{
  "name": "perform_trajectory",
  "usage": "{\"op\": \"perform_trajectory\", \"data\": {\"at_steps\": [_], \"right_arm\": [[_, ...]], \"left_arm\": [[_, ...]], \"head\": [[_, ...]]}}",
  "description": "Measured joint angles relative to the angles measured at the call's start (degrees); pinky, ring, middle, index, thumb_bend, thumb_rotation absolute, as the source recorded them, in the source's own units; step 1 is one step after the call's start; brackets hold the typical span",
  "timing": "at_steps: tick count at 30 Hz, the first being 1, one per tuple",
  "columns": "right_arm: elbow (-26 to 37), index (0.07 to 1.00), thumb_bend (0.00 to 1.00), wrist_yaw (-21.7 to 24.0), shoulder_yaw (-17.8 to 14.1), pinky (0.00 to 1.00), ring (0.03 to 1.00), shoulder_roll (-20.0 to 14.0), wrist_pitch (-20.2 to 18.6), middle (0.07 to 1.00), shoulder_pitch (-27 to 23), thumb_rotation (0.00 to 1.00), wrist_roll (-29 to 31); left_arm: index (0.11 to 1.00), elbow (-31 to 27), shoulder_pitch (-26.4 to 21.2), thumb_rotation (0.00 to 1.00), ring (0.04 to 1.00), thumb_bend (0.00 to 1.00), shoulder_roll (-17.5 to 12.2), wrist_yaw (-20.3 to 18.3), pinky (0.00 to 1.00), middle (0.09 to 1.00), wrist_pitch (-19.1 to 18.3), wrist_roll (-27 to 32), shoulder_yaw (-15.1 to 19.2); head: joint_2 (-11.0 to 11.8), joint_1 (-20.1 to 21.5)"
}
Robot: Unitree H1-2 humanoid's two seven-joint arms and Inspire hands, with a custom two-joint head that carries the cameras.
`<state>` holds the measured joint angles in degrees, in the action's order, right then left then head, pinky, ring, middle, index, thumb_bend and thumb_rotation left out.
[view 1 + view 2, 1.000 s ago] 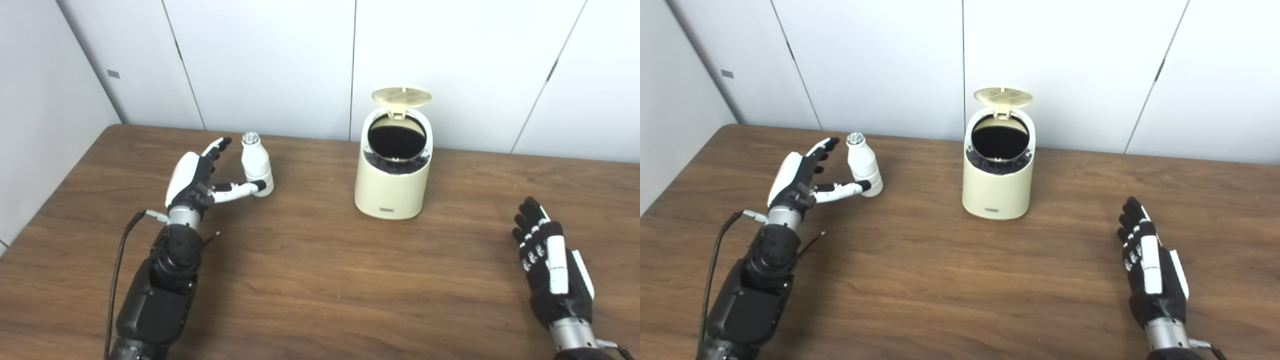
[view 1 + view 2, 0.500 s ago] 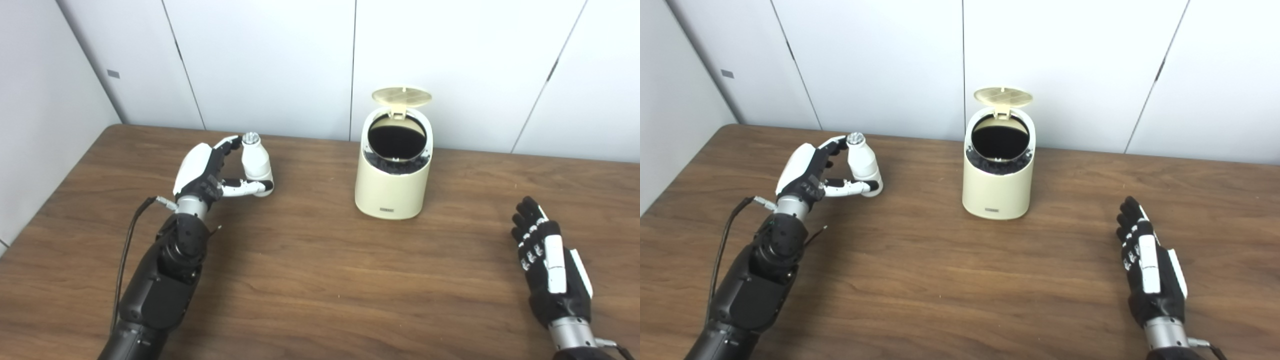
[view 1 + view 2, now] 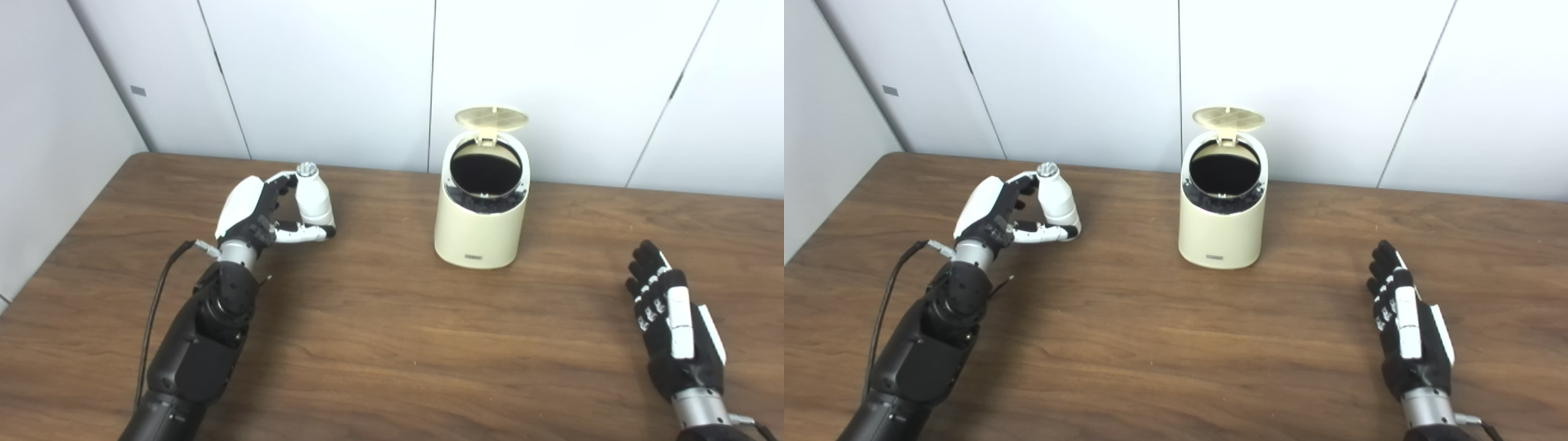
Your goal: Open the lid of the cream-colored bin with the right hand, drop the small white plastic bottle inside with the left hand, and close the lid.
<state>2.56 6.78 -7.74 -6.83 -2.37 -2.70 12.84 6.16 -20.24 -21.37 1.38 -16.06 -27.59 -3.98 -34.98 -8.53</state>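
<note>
The small white plastic bottle [image 3: 314, 199] with a silver cap stands upright on the table at the left. My left hand [image 3: 256, 213] wraps it from the left: the fingers [image 3: 278, 184] touch its neck from behind and the thumb [image 3: 303, 233] lies across the front of its base. The cream-colored bin [image 3: 481, 229] stands mid-table near the back wall. Its round lid [image 3: 492, 116] is tipped up and the dark opening shows. My right hand [image 3: 670, 324] is held open above the table at the right, well away from the bin, holding nothing.
The brown wooden table [image 3: 380, 343] ends at white wall panels just behind the bin and on the left. A black cable [image 3: 153, 306] runs along my left forearm.
My left hand has moved in toward the bottle and its fingers have curled from spread apart to touching the neck. The bottle, the bin and my right hand stayed put.
</note>
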Motion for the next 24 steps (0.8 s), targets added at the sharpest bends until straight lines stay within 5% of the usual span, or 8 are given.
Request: {"op": "perform_trajectory", "data": {"at_steps": [24], "right_arm": [[0.1, 0.942, 0.58, -0.1, 0.0, 0.99, 0.976, 0.0, 0.0, 0.953, 0.0, 0.90, 0.0]], "left_arm": [[0.801, 3.1, -0.8, 0.24, 0.710, 0.87, 1.1, 0.1, 0.60, 0.786, 1.9, 1.2, 0.0]], "head": [[-0.5, 0.2]]}}
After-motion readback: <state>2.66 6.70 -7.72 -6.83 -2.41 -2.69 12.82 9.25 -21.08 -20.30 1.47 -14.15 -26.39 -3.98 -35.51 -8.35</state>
